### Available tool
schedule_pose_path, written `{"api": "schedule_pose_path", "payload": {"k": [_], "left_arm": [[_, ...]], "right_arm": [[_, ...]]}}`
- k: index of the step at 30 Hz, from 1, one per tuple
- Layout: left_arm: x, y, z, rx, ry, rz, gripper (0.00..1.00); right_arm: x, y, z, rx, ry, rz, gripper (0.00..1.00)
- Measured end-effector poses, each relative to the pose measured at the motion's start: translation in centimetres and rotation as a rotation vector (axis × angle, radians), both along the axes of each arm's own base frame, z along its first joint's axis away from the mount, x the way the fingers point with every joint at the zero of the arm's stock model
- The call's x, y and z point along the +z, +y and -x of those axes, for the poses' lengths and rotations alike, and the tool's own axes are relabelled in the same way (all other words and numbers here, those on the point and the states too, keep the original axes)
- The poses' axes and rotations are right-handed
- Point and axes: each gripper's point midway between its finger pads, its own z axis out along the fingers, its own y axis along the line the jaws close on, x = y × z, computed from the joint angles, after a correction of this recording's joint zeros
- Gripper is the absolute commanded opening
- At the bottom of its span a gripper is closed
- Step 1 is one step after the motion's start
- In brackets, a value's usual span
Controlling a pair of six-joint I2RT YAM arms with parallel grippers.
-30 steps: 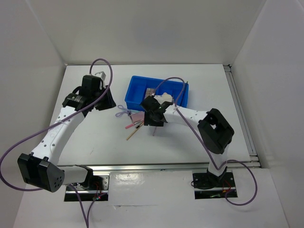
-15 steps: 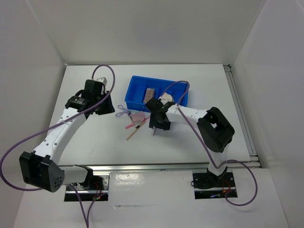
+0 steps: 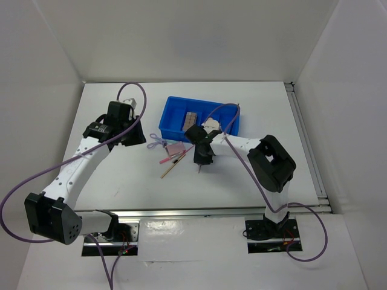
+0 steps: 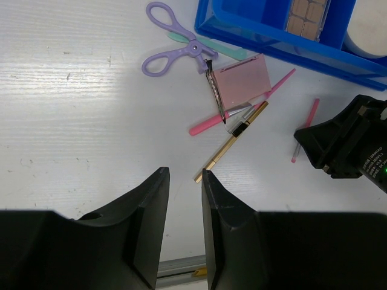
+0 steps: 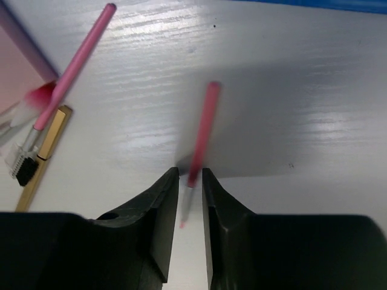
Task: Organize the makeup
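A short pink stick [image 5: 204, 130] lies on the white table with its lower end between my right gripper's [image 5: 190, 175] jaws. The jaws stand narrowly open on either side of it, and it brushes the right fingertip. The stick looks blurred. In the top view the right gripper [image 3: 202, 161] is low, just in front of the blue tray [image 3: 166, 124]. A pink square pad [image 4: 242, 81], a long pink stick [image 4: 242, 104] and a gold-wooden stick [image 4: 233, 136] lie together left of it. The tray holds a brown-pink palette [image 4: 307, 12] and a cream round puff [image 4: 370, 36]. My left gripper [image 4: 185, 175] hovers empty, jaws slightly apart.
Purple scissor-like tongs [image 4: 175, 49] and a teal stick [image 4: 211, 43] lie by the tray's near-left corner. The right gripper's black body [image 4: 344, 145] sits right of the stick pile. White walls enclose the table on the left, back and right.
My right gripper has shifted slightly right and down over the short pink stick. The left arm moved a little toward the pile, then held still.
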Motion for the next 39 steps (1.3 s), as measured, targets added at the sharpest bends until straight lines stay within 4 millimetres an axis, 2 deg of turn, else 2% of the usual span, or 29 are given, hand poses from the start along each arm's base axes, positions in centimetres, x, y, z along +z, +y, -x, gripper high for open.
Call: {"api": "schedule_pose_path", "payload": {"k": [4, 7, 9, 12, 15, 17, 18, 21, 24, 28, 31, 32, 33, 35, 36, 37, 39], "left_arm": [[0.0, 0.0, 0.0, 0.000, 0.000, 0.000, 0.41], [0.0, 0.0, 0.0, -0.001, -0.001, 0.001, 0.41], [0.0, -0.1, 0.0, -0.006, 0.000, 0.006, 0.41], [0.1, -0.6, 0.1, -0.030, 0.002, 0.023, 0.47], [0.0, -1.7, 0.2, -0.094, -0.007, 0.064, 0.53], [-0.6, -2.5, 0.5, -0.135, 0.005, 0.085, 0.63], [-0.9, -2.8, 0.7, -0.156, 0.014, 0.086, 0.64], [-2.0, -4.4, 1.1, -0.214, 0.047, 0.092, 0.67], [-3.6, -6.3, 1.6, -0.283, 0.089, 0.074, 0.68], [-6.2, -7.7, 2.6, -0.333, 0.150, 0.021, 0.68], [-9.0, -8.2, 3.1, -0.353, 0.222, -0.039, 0.68], [-10.0, -8.3, 3.2, -0.356, 0.247, -0.058, 0.70], [-11.0, -8.3, 3.4, -0.358, 0.273, -0.079, 0.76], [-12.5, -8.1, 3.8, -0.363, 0.315, -0.110, 0.80], [-13.0, -7.9, 4.0, -0.366, 0.329, -0.120, 0.82], [-13.3, -7.9, 4.0, -0.371, 0.337, -0.131, 0.83], [-13.6, -7.8, 4.0, -0.371, 0.342, -0.140, 0.83]], "right_arm": [[0.0, 0.4, -0.4, 0.004, -0.010, -0.013, 0.10], [0.1, 0.6, -0.4, 0.005, -0.010, -0.022, 0.01], [0.2, 0.6, -0.3, 0.006, -0.009, -0.025, 0.00], [0.7, 0.2, 0.3, 0.008, -0.005, -0.014, 0.00], [2.9, -0.6, 0.3, 0.010, -0.040, -0.005, 0.00], [5.3, -1.4, -0.1, 0.009, -0.094, -0.006, 0.00], [6.4, -1.7, -0.3, 0.009, -0.119, -0.010, 0.00], [9.9, -3.6, -2.1, -0.008, -0.206, -0.016, 0.00], [11.8, -7.0, -5.4, -0.063, -0.269, 0.002, 0.00], [12.4, -11.5, -9.2, -0.125, -0.307, 0.048, 0.00], [12.0, -12.9, -11.7, -0.129, -0.322, 0.077, 0.00], [11.7, -13.0, -12.4, -0.123, -0.324, 0.085, 0.00], [11.4, -13.0, -13.0, -0.116, -0.324, 0.093, 0.00], [10.6, -13.0, -14.2, -0.102, -0.323, 0.106, 0.03], [10.1, -12.9, -14.7, -0.096, -0.318, 0.109, 0.09], [9.7, -12.9, -15.2, -0.085, -0.311, 0.115, 0.27], [9.3, -13.0, -15.9, -0.083, -0.308, 0.116, 0.38]]}}
